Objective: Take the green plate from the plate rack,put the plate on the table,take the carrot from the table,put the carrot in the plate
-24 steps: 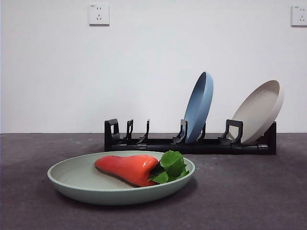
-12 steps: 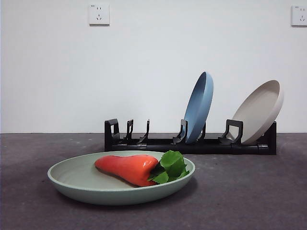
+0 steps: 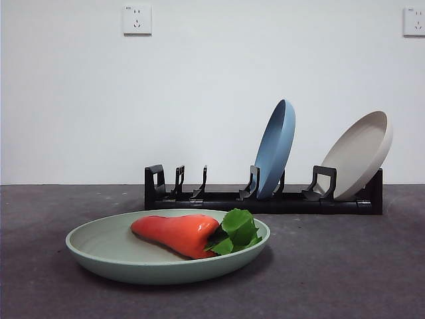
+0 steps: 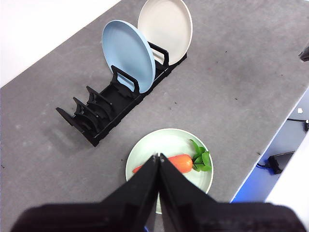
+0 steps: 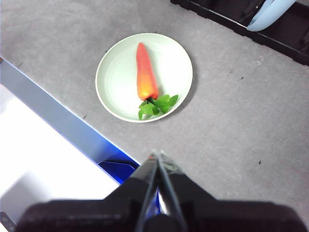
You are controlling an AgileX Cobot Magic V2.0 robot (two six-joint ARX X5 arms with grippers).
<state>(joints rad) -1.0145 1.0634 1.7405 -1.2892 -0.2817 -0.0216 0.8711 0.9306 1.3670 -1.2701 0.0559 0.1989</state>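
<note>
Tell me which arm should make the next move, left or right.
Neither: no step is left. The carrot lies in the green plate on the table. Both the left pincer and the right pincer are shut, high above, holding nothing.

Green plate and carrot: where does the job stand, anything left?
Looks done: the green plate lies flat on the table, clear of the plate rack, and the carrot lies in it. In hand: nothing; the left gripper and right gripper are shut, empty, high above. Nothing appears left.

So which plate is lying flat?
The green plate, flat on the table holding the carrot; the blue plate and beige plate stand in the rack.
</note>
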